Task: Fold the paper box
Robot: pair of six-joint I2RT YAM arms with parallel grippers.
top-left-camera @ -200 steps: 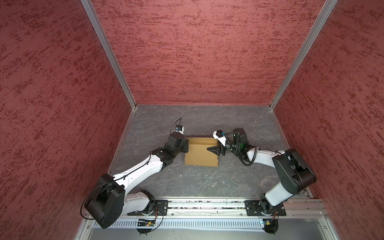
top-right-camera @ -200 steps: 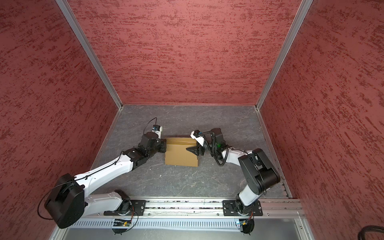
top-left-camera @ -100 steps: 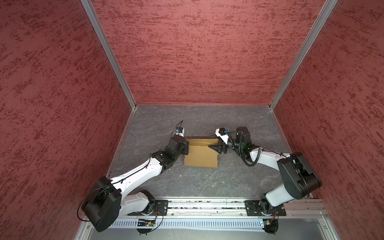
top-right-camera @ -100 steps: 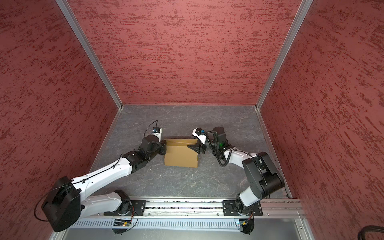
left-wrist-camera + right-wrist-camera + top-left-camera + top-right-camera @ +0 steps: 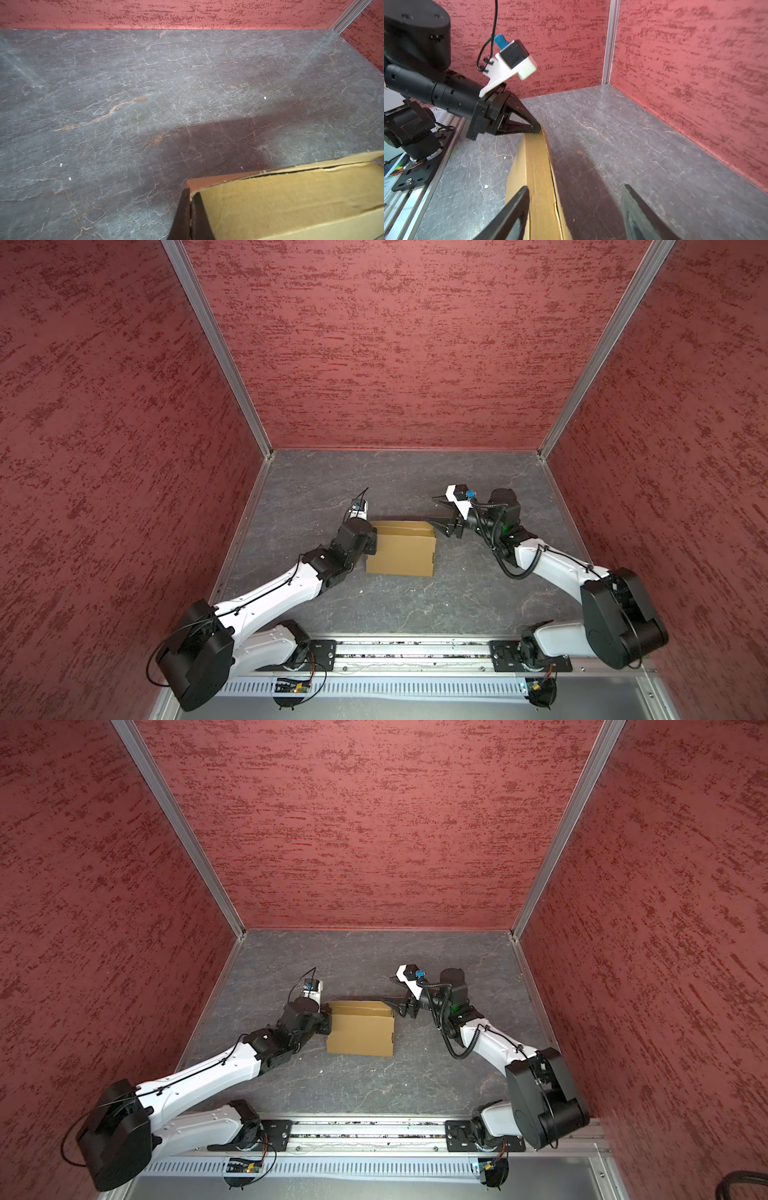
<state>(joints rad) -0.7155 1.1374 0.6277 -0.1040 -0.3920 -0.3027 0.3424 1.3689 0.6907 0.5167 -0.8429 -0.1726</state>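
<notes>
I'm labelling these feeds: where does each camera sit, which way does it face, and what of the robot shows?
Top view: overhead above the front rail, looking down at table and box; both arms whole.
Top view: beside it, nearly identical, same box.
Left wrist: faces the back wall across the table; left hand shut on the box's wall.
Right wrist: looks along the box past its open right hand to the left hand.
All share the box.

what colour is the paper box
Plain tan-brown cardboard with no print; the paper box shows best in a top view.
</notes>
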